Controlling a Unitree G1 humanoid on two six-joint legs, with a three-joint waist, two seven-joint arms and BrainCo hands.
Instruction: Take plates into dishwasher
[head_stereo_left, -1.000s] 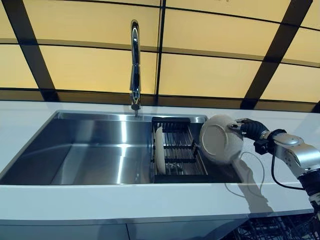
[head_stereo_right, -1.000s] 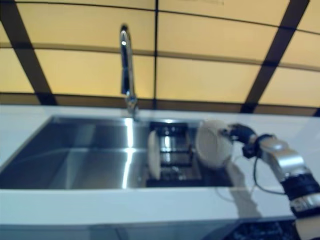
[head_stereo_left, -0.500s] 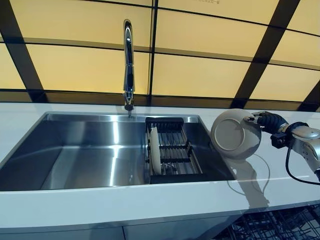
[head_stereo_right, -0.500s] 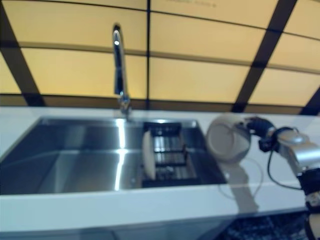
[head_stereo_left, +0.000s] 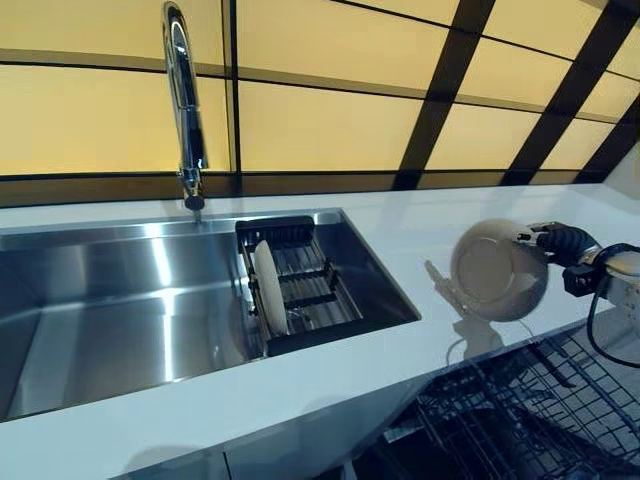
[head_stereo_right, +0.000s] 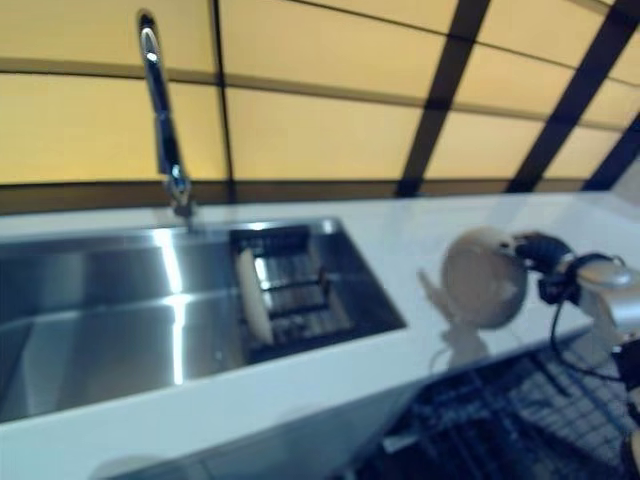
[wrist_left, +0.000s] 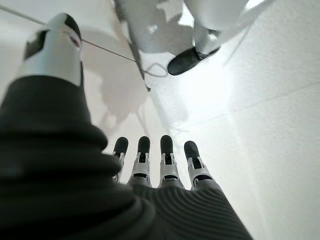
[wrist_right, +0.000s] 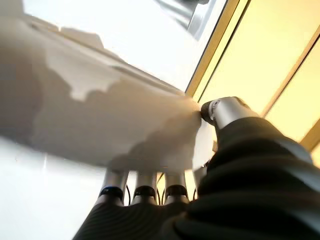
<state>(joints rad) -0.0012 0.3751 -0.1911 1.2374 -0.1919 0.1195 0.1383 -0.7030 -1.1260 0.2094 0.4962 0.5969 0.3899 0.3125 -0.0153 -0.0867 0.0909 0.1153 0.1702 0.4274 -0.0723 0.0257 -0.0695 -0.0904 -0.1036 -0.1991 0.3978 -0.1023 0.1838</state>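
My right hand (head_stereo_left: 563, 243) is shut on the rim of a beige plate (head_stereo_left: 497, 270) and holds it upright above the white counter's right end, behind the open dishwasher rack (head_stereo_left: 520, 410). In the right wrist view the plate (wrist_right: 100, 120) fills the space past my fingers (wrist_right: 142, 187), with the thumb (wrist_right: 220, 111) on its edge. A second white plate (head_stereo_left: 268, 288) stands on edge in the black drying rack (head_stereo_left: 300, 290) inside the steel sink (head_stereo_left: 120, 310). My left hand (wrist_left: 160, 160) hangs open and empty over the floor, seen only in its wrist view.
A tall chrome faucet (head_stereo_left: 184, 100) rises behind the sink. The white counter (head_stereo_left: 420, 225) runs along a yellow panelled wall. The dark wire dishwasher rack lies below the counter's front edge at the lower right.
The camera has turned right, so the sink slid left in view. My right hand has carried the plate rightward, off the sink edge and out over the counter.
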